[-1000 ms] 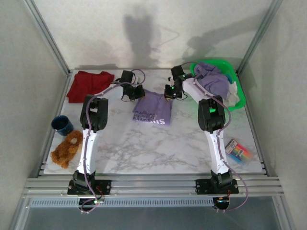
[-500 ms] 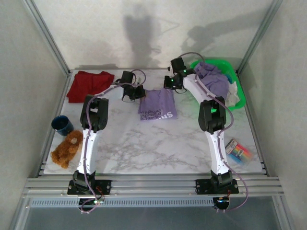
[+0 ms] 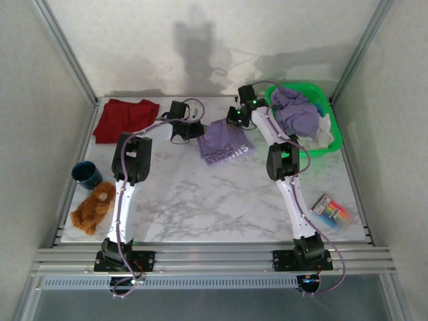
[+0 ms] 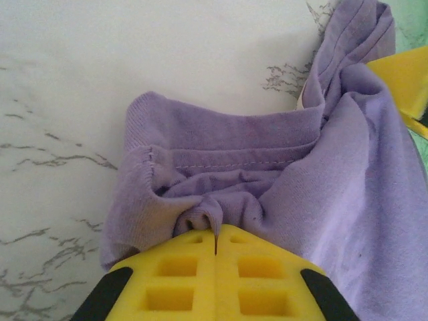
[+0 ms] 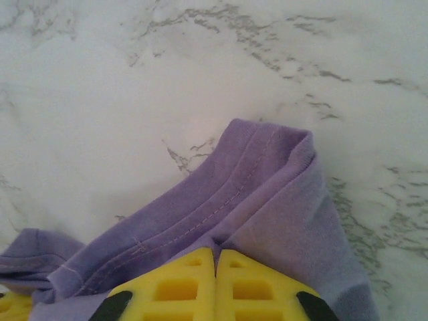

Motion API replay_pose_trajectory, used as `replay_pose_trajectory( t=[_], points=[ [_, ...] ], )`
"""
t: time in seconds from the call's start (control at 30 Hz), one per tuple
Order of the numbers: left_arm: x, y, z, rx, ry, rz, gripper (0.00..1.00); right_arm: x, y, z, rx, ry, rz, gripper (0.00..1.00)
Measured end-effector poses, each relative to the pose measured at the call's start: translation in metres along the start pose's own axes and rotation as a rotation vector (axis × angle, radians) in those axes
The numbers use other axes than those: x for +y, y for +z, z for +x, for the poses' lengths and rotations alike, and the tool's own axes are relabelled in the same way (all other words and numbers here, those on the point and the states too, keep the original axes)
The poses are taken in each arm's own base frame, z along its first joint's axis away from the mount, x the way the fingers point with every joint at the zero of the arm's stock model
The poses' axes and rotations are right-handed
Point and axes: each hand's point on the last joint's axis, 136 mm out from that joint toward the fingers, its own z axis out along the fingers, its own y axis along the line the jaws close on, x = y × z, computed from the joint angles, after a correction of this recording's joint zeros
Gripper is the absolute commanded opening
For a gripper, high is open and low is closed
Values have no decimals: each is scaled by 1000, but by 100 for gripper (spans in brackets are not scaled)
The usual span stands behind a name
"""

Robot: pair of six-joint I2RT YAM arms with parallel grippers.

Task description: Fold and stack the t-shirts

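at the upper left of the top view, a dark red t-shirt [image 3: 124,117] lies spread on the marble table [image 3: 221,207], by the far left corner. below it, near the left edge, stand a dark blue cup [image 3: 87,174] and a brown fuzzy toy [image 3: 92,207].

the left gripper [image 3: 192,130] sits in the upper middle of the frame, at the left edge of a lavender t-shirt [image 3: 226,142] with white lettering. in the left wrist view its yellow fingers [image 4: 170,271] are pressed together with no gap, pinching a small fold of the purple hem between their tips. the cloth bunches around the pinch and runs off to the right of the frame.

the right gripper [image 3: 232,119] is at the shirt's upper right corner, near the left one. in the right wrist view its fingers [image 5: 257,277] are likewise closed tight on a ridge of the stitched purple edge, with bare marble above.

the shirt between them is rumpled and tilted, its lettering toward the lower right. whether it is lifted clear of the marble cannot be told.

at the upper right a green plastic basket [image 3: 336,137] holds a heap of purple t-shirts [image 3: 297,114] and some white cloth [image 3: 326,134]. lower, near the right edge, lies a small multicoloured pack [image 3: 332,209]. pale walls and aluminium frame posts [image 3: 67,50] enclose the table, with shadows on the back wall.
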Motion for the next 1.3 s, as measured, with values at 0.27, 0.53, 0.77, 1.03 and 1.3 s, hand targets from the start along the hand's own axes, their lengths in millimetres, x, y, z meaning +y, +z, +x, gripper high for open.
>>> replay_pose_trajectory(
  t=[0.27, 0.53, 0.77, 1.03, 1.3],
  points=[
    [-3, -11, 14, 7, 5, -45, 0, -9, 0, 11, 38, 96, 16, 0],
    [-15, -42, -12, -13, 0, -129, 0, -11, -5, 17, 59, 120, 22, 0],
    [-13, -54, -35, -62, 2, -132, 0, -15, -8, 22, 70, 124, 28, 0],
    [-11, -44, -52, -91, -5, -100, 0, -15, -8, 24, 70, 104, 26, 0],
    [20, -9, -72, -97, -52, -82, 0, -18, -11, 26, 75, 107, 27, 0]
  ],
)
